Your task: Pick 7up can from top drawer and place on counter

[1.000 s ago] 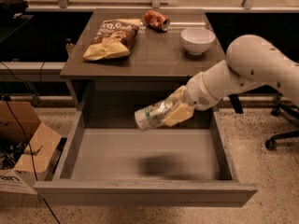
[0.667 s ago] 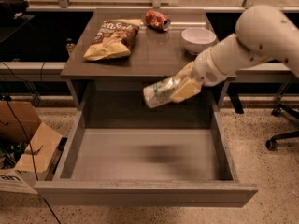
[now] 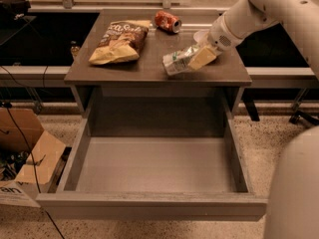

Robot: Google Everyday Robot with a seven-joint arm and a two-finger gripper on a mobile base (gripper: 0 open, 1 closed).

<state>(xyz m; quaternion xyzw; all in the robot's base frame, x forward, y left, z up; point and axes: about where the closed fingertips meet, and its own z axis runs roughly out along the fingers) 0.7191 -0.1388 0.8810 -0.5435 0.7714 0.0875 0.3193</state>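
Observation:
The 7up can, silvery-green, lies on its side in my gripper, held just above the right middle of the counter. My gripper is shut on the can, with one cream finger across it. My white arm reaches in from the upper right. The top drawer stands pulled out below the counter, and nothing shows inside it.
A chip bag lies on the counter's left part. A red can lies on its side at the back middle. A white bowl is mostly hidden behind my wrist. Cardboard boxes sit on the floor at left.
My gripper has lifted the 7up can up out of the open drawer and carried it back over the counter's right middle. The drawer is now bare.

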